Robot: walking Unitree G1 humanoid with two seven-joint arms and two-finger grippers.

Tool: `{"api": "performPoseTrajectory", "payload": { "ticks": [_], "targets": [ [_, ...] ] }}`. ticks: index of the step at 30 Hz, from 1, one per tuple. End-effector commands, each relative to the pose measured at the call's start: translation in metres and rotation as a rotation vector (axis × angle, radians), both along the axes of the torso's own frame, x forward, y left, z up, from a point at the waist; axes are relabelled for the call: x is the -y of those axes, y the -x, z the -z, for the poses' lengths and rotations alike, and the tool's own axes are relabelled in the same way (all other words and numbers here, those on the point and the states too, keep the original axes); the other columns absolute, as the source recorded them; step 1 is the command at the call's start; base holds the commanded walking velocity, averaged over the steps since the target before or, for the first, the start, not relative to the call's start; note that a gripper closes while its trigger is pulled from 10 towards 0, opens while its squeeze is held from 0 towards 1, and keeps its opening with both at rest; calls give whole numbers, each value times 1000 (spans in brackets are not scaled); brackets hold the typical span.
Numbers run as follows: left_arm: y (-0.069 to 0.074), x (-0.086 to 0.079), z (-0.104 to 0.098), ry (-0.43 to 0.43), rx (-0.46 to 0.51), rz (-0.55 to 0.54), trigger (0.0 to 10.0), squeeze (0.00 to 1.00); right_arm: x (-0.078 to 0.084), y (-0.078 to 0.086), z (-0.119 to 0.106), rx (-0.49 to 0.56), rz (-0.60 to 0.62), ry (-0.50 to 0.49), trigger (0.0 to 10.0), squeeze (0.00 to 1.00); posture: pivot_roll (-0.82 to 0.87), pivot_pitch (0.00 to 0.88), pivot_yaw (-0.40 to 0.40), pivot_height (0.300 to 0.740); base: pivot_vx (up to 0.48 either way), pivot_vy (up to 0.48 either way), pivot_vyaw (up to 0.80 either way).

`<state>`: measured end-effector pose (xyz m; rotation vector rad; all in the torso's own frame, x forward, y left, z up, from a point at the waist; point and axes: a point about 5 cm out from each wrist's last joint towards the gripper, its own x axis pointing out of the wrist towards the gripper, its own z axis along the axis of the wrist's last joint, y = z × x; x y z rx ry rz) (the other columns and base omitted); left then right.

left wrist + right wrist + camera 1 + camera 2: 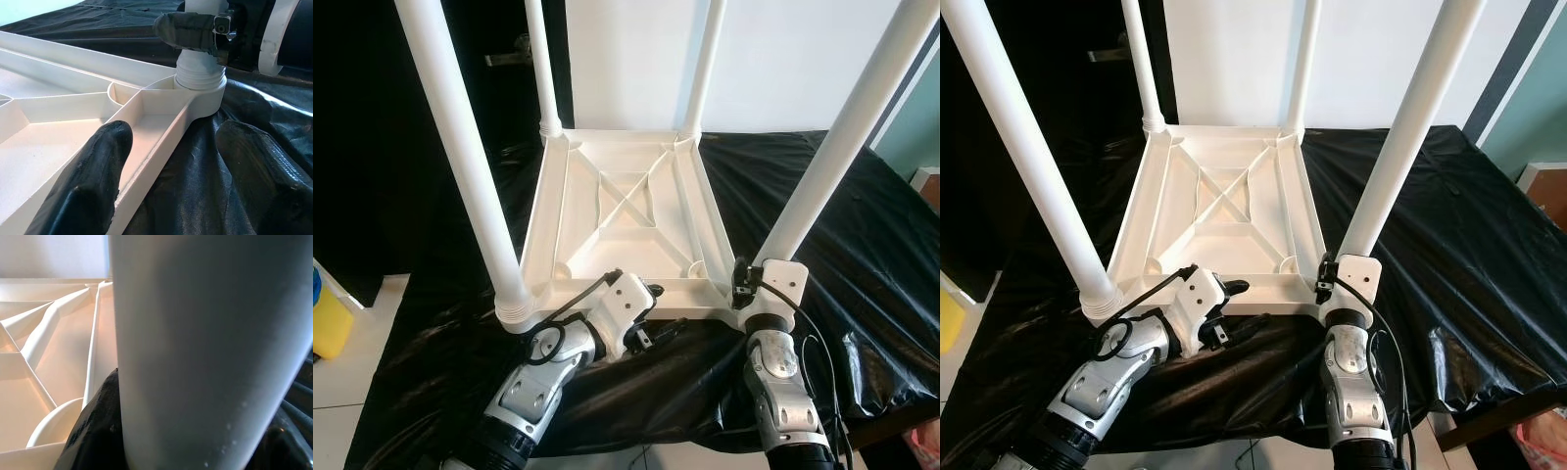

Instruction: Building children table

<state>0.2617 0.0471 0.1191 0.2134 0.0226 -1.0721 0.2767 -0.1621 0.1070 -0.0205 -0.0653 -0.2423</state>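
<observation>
A white plastic table (626, 211) lies upside down on a black sheet, ribbed underside up, with all its legs standing in the corner sockets. My right gripper (756, 282) is shut on the near right leg (832, 166) just above its threaded base (200, 73); the leg (195, 333) sits between the black fingers (93, 431). My left gripper (651, 315) is open at the table's near rim (161, 142). One finger (93, 181) is inside the tray and the other finger (259, 166) is outside over the sheet. The near left leg (460, 147) stands beside my left arm.
The black sheet (862, 245) covers the work surface and hangs over its near edge. A yellow container (328, 318) stands on the white tiled floor (342, 392) at the left. A white wall is behind, and a pink object (925, 441) lies at the lower right.
</observation>
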Motion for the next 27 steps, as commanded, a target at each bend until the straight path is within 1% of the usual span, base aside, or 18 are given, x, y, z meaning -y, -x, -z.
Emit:
{"api": "performPoseTrajectory", "payload": {
  "ticks": [1,5,6,7,15,17,20,22,23,24,25,27],
  "targets": [
    [3,2,-1,-5,-3,47,10000,0,3,2,18,-93,19,8,10000,0,-30,0,-38,740,0,0,0],
    [3,1,-1,-6,1,44,10000,0,2,0,17,-83,-11,8,10000,0,-29,0,-41,740,0,0,0],
    [3,1,-1,-6,3,42,10000,0,1,0,15,-70,-37,1,10000,235,-28,0,-42,740,0,0,0],
    [3,1,-2,-6,5,41,10000,0,1,0,13,-61,-57,-7,10000,1000,-28,0,-42,740,0,0,0],
    [4,2,-2,-1,4,38,10000,0,6,2,6,-6,-140,0,10000,1000,-29,0,-44,740,0,0,0],
    [4,2,-2,-2,4,40,10000,0,10,5,4,13,-204,-3,10000,1000,-30,0,-39,740,0,0,0],
    [4,2,-2,-3,4,41,10000,0,12,6,4,18,-233,-5,10000,1000,-31,0,-38,740,0,0,0],
    [3,1,-2,-7,6,43,10000,0,19,10,3,29,-317,0,10000,1000,-31,0,-38,740,0,0,0],
    [3,1,-2,-8,6,45,10000,0,23,11,2,34,-364,18,10000,1000,-36,0,-30,740,0,0,0],
    [3,1,-2,-8,6,45,10000,0,23,11,2,34,-364,18,10000,1000,-36,0,-30,740,0,0,0],
    [2,1,-2,-9,6,47,10000,0,25,12,1,37,-395,31,10000,1000,-36,0,-30,740,0,0,0],
    [2,1,-2,-9,6,47,10000,0,25,12,1,37,-395,31,10000,1000,-36,0,-30,740,0,0,0]
  ]
}}
